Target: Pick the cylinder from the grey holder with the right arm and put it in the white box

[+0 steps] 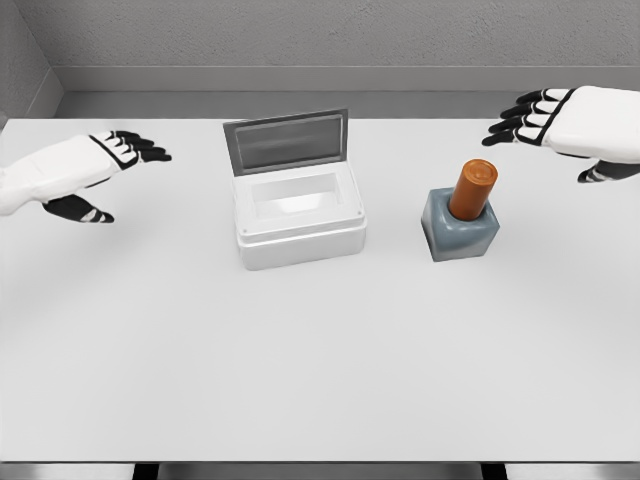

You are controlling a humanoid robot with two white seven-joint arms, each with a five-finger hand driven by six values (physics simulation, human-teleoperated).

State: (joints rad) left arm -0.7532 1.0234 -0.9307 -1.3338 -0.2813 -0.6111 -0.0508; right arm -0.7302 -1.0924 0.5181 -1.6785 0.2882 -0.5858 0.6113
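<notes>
Inside the grey holder [459, 234], orange cylinder's [473, 189] hidden base

There is one view only, from a camera on the robot's head, set above the near edge of the white table [320, 380] and looking forward and steeply down across it to the grey wall [320, 40] at the far side. It stands far enough back to take in almost the full width of the tabletop, with the white box [300, 225] a little left of centre, the grey holder [460, 228] right of centre, and the left hand [95, 170] and right hand [560, 120] entering from the two sides. With no second view, no part of the scene is shared between cameras.
</notes>
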